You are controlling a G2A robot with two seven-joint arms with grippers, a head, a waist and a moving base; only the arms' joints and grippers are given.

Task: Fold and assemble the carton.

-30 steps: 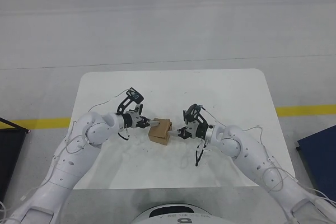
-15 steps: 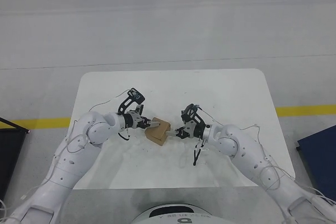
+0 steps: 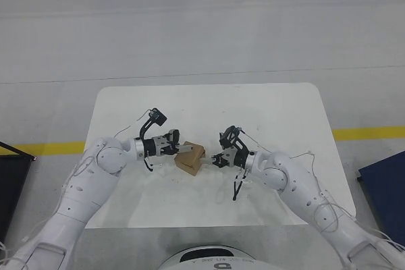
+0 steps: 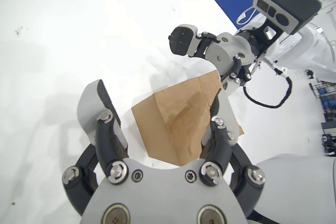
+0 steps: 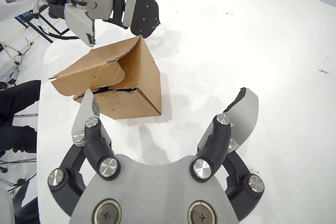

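A small brown carton [image 3: 190, 158] lies tilted on the white table [image 3: 277, 115], partly folded, with loose flaps [image 5: 89, 72] on the side facing my right gripper. My left gripper [image 3: 178, 146] is open and straddles one end of the carton [image 4: 178, 125]; one finger [image 4: 220, 114] touches its edge and the other finger [image 4: 105, 101] stands clear. My right gripper [image 5: 166, 95] is open at the opposite end. One of its fingertips [image 5: 88, 101] rests against the lower flap, and the other hangs over bare table. The carton [image 5: 139, 78] sits between the two grippers [image 3: 216, 160].
The table's rounded edges lie well away from the carton on all sides. A black stand [image 3: 0, 169] is on the floor to the left and a blue object [image 3: 391, 182] to the right. A yellow line [image 3: 374, 132] crosses the floor.
The carton has shifted a little to the left. My left wrist has turned and drawn back slightly. The right gripper has followed the carton by a small amount.
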